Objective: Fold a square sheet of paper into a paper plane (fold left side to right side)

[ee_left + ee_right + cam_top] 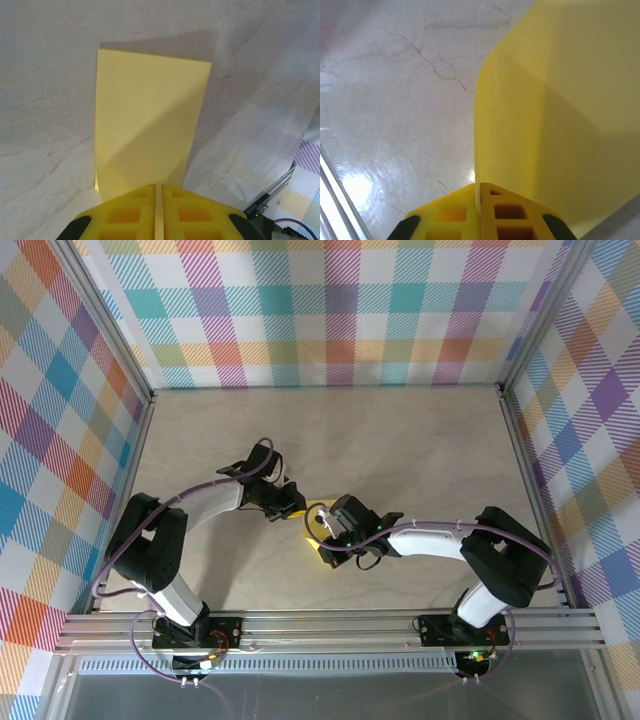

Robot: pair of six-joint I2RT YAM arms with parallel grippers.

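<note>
Yellow square sheet of paper (150, 120), left tool above it, right tool clamped on one edge

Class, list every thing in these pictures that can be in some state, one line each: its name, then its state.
square sheet of paper: curved, not flat, pinched by the right gripper.
left gripper: closing above the square sheet of paper.
right gripper: shut on the square sheet of paper.
</note>
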